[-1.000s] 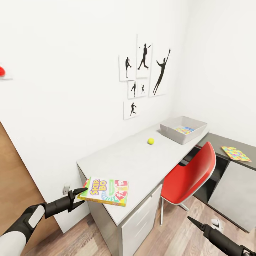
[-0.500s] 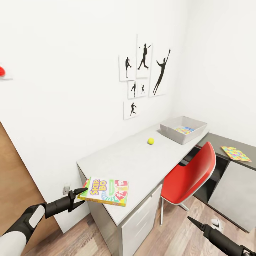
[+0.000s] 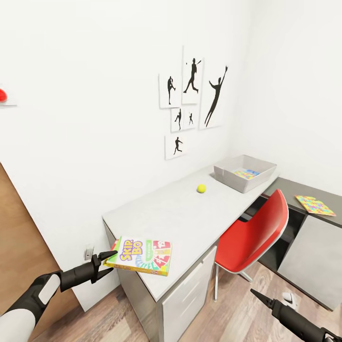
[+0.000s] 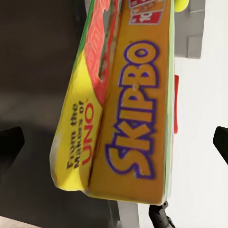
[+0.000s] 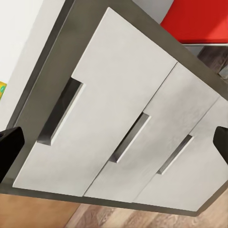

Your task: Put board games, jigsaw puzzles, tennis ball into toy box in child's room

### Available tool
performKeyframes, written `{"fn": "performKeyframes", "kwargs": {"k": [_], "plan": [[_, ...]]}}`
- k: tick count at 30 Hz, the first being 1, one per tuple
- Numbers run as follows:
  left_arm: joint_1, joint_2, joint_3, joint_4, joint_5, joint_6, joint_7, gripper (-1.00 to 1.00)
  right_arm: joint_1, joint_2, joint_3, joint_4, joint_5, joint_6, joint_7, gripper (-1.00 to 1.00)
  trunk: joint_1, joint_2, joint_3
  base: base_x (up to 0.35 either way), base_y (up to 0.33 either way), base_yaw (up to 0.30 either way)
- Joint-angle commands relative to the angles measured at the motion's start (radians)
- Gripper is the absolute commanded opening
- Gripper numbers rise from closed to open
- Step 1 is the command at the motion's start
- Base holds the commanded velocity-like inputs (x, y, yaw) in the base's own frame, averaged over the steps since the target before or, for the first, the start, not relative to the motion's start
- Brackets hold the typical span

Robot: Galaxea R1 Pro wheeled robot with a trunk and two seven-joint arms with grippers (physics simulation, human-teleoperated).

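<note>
Left gripper point(image 3: 108, 263) sits at the near corner of the long grey table point(image 3: 180, 218), its two dark fingers spread wide on either side of the corner of the "SKIP BO" game box point(image 3: 140, 256); whether the fingers touch the box cannot be told. In the left wrist view the box point(image 4: 126, 109) lies between the two finger tips with clear space on both sides, so nothing is clamped. Box lies flat on the near end of the table, one corner overhanging the edge. Right gripper point(image 3: 257, 295) hangs low over the wood floor, near the drawer fronts point(image 5: 118, 128); its finger tips stand far apart at the edges of the right wrist view and hold nothing. Tennis ball point(image 3: 202, 188) rests on the table, further along. Toy box point(image 3: 244, 173) stands at the far end, a colourful puzzle point(image 3: 245, 174) inside it. A second puzzle point(image 3: 315, 204) lies on the lower dark desk point(image 3: 332, 199), beyond the red chair point(image 3: 259, 232).
</note>
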Motion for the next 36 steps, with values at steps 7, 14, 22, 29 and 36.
{"fn": "performKeyframes", "kwargs": {"k": [7, 14, 22, 29, 36], "plan": [[-0.001, 0.000, 0.003, 0.000, -0.001, 0.005, -0.003, 1.00, -0.001, -0.001, 0.006, 0.000, -0.011, 0.009, 0.002, 1.00, 0.000, -0.001, -0.001, 0.000, 0.000, 0.000], [-0.001, 0.000, 0.003, 0.000, -0.001, 0.005, -0.004, -1.00, -0.001, -0.001, 0.006, 0.000, -0.011, 0.009, 0.002, 1.00, 0.000, -0.001, -0.001, 0.000, 0.000, 0.000], [-0.001, 0.001, 0.005, 0.000, -0.001, 0.005, -0.004, -1.00, -0.001, -0.001, 0.006, 0.000, -0.011, 0.009, 0.002, 1.00, 0.000, -0.001, -0.001, 0.000, 0.000, 0.000], [-0.001, 0.001, 0.004, 0.000, -0.001, 0.005, -0.004, -1.00, -0.001, -0.001, 0.006, 0.000, -0.011, 0.009, 0.002, 1.00, -0.004, 0.006, 0.002, 0.000, 0.000, 0.000], [-0.001, 0.001, 0.004, 0.000, -0.001, 0.005, -0.004, -1.00, -0.001, -0.001, 0.006, 0.000, -0.011, 0.009, 0.002, 1.00, -0.031, 0.055, 0.024, 0.000, 0.000, 0.000]]}}
